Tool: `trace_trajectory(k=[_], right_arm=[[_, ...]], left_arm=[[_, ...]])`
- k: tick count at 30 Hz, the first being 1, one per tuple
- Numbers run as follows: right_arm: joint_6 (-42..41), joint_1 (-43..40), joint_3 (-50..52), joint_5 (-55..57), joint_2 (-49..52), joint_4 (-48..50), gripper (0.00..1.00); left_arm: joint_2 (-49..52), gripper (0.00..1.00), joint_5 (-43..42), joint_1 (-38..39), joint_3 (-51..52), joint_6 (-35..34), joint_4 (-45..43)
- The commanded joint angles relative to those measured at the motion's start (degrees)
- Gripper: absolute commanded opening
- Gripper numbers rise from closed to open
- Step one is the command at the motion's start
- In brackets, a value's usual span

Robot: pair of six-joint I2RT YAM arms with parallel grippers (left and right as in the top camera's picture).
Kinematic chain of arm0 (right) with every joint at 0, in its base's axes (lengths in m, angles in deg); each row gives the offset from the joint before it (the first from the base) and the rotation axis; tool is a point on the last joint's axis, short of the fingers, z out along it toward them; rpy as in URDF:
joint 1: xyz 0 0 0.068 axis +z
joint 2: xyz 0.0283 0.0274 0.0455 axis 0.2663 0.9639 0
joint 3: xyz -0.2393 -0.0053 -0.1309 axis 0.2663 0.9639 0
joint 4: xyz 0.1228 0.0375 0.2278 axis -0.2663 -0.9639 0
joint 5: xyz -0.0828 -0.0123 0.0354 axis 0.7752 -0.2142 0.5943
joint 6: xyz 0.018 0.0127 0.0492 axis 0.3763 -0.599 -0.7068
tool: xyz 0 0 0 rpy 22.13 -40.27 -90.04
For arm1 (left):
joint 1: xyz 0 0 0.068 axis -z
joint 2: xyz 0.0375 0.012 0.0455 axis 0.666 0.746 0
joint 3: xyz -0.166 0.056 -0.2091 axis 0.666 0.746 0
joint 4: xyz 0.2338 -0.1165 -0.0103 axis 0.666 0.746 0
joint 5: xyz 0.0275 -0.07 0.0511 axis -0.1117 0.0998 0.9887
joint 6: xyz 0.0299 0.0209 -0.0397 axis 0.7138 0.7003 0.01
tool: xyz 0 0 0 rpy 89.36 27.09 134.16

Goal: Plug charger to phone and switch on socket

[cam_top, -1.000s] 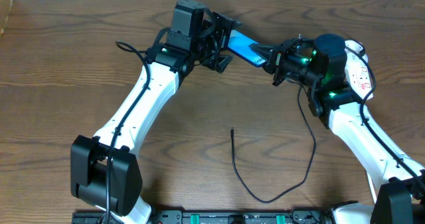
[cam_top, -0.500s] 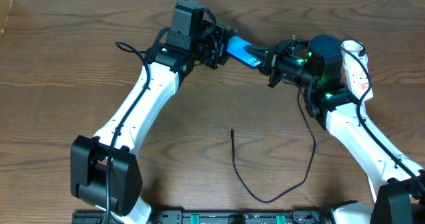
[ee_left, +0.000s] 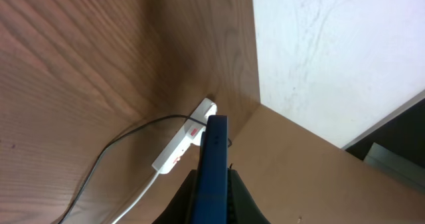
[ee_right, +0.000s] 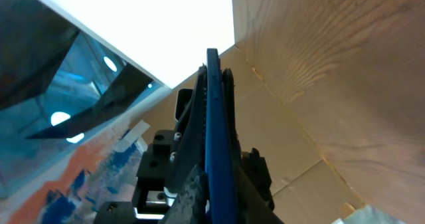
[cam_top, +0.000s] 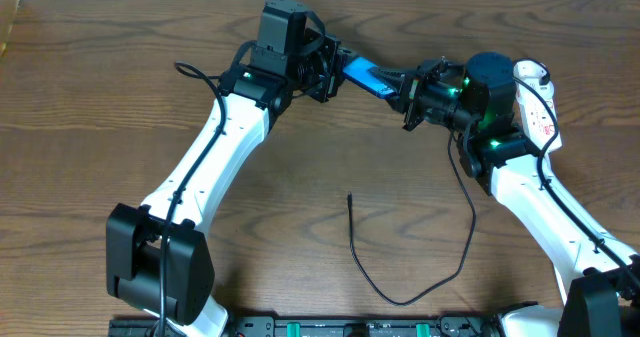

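Both arms meet near the far edge of the brown wood-grain surface (cam_top: 100, 97), a little right of centre.
- The slim rectangular blue-screened phone (cam_top: 365, 76) is held off the surface, bridging the two grippers.
- Left gripper (cam_top: 338, 72): jaws clamped on the phone's left end. In the left wrist view the phone (ee_left: 214, 171) is edge-on, with a black finger (ee_left: 239, 199) tight against each side.
- Right gripper (cam_top: 398, 81): jaws closed on the phone's right end. In the right wrist view the blue edge (ee_right: 214, 117) runs straight up between them to the left gripper's black body (ee_right: 169, 164).
- The thin black charger cable (cam_top: 350, 217) is on the surface, towards the near edge and centre. Its free tip (cam_top: 350, 197) lies loose, well apart from the phone. The cable loops towards the near edge, then climbs back up to the right arm, where the other end is hidden.
- The white elongated power strip with red marks (cam_top: 538, 97) lies by the right edge towards the far right corner, partly under the right arm. The left wrist view shows it (ee_left: 180, 144) past the phone, with its white cord (ee_left: 143, 187) trailing off. I can't read the switch state.
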Motion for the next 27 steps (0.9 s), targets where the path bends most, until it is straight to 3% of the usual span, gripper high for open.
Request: trace_trajectory(k=[1,3,4,8,12,17,20,27], right_arm=[[3.13,0.33,-0.87,-1.01,-0.39,0.61,0.38],[3.15,0.28,-0.87,-0.87,-0.39,0.61,0.89],[3.37,0.26,-0.87,-0.48,-0.39,0.59,0.99],[8.37,-1.07,-0.87,-0.76,-0.39,0.61,0.99],[15.72,-4.04,-0.87,-4.5,-0.39,0.59,0.99],[24.85,-7.72,-0.87,-9.53,-0.39,0.57,0.99],[34.62,-8.57,-0.87,-11.45,-0.39,0.52,0.99],[52.85,-8.55,-0.87,-16.57,-0.61,0.5,0.99]], left_arm=[[0.02,0.07,0.57,0.02,-0.94,0.11,0.28],[0.0,0.07,0.55,-0.61,-0.94,0.13,0.28],[0.0,0.07,0.55,-1.03,-0.94,0.2,0.31],[0.0,0.07,-0.57,-3.85,-0.94,3.1,0.28],[0.0,0.07,-8.83,-8.87,-0.94,10.01,0.33],[0.0,0.08,-23.41,-15.52,-0.94,24.68,0.98],[0.0,0.07,-33.62,-17.94,-0.94,33.22,1.42],[0.0,0.07,-47.63,-20.41,-0.94,50.34,1.4]])
